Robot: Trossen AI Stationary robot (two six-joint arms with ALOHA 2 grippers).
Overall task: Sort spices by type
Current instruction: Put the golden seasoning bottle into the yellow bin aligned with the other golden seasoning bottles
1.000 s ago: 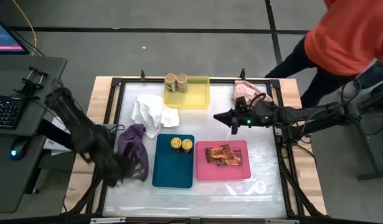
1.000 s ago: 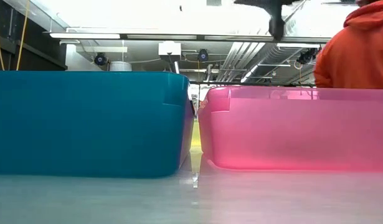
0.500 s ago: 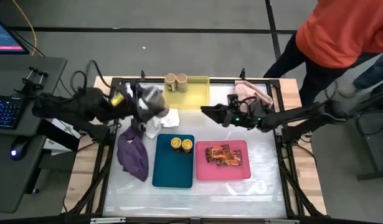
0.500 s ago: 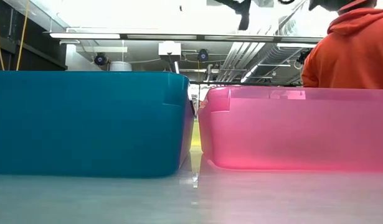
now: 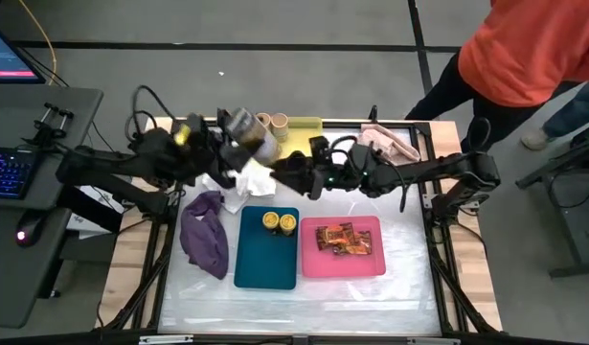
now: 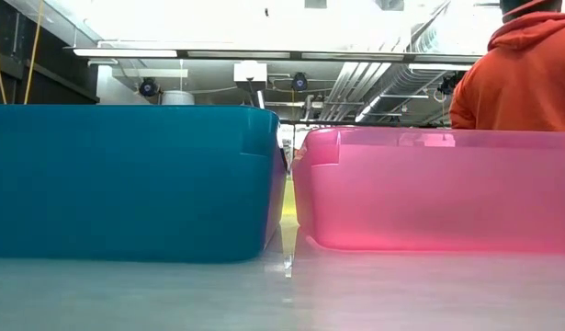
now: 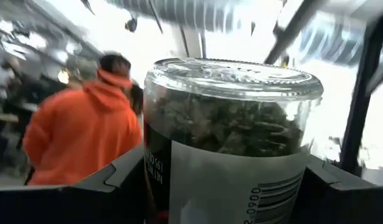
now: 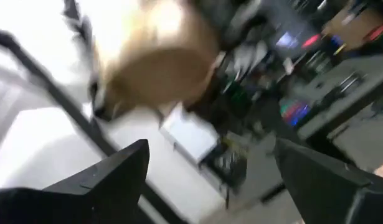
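Note:
My left gripper [image 5: 238, 136] is raised over the white cloth [image 5: 248, 179] and is shut on a glass spice jar [image 7: 231, 124] of dried herbs. The jar's tan lid [image 8: 157, 62] shows blurred in the right wrist view. My right gripper [image 5: 286, 172] reaches in from the right and stands open just right of the jar, touching nothing. Two tan-lidded jars [image 5: 271, 122] stand in the yellow tray [image 5: 305, 142]. Two yellow-lidded jars [image 5: 280, 222] stand in the teal tray [image 5: 265, 259]. Orange-red packets [image 5: 339, 238] lie in the pink tray [image 5: 344, 264]. My left gripper pinches the jar's labelled glass body [image 7: 159, 177] between its two fingers, one on either side. The fingers lie across the jar. The jar is lifted clear of the table, with its glass base [image 7: 235, 71] turned upward in the wrist view; the lid end is out of that view.
A purple cloth [image 5: 205, 238] lies left of the teal tray and a pink cloth [image 5: 388, 142] at the far right. A person in an orange hoodie [image 5: 533, 48] stands beyond the far right corner. In the low view, the teal wall [image 6: 126, 184] and pink wall [image 6: 429, 188] show.
My left gripper has swung from the near left, over the purple cloth, up toward the far middle, tipping its wrist upward, and now holds the jar aloft. My right gripper has moved toward the table's left, toward the jar, and has opened.

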